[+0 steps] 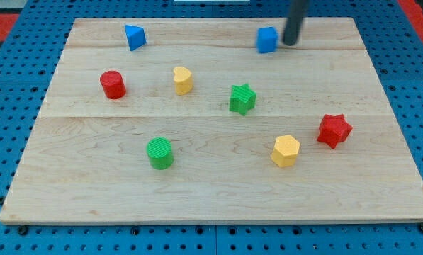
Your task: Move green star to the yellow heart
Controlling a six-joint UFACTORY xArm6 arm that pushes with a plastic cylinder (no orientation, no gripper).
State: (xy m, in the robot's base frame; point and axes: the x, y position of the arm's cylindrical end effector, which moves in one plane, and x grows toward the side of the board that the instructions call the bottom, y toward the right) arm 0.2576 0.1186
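Green star (243,98) at centre frame, yellow heart (183,80) just to its upper left; the tip (290,42), a bare rod with no claw, sits upper right beside the blue cube (267,40) and should circle to the star's right side before pushing left.

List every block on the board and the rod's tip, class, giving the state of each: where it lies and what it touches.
green star: centre, untouched.
yellow heart: left of star, apart.
red cylinder: far left, alone.
green cylinder: lower left, alone.
yellow hexagon: lower right, alone.
red star: right, alone.
blue triangular block: top left, alone.
blue cube: top, beside tip.
my tip: right of cube, far from star.
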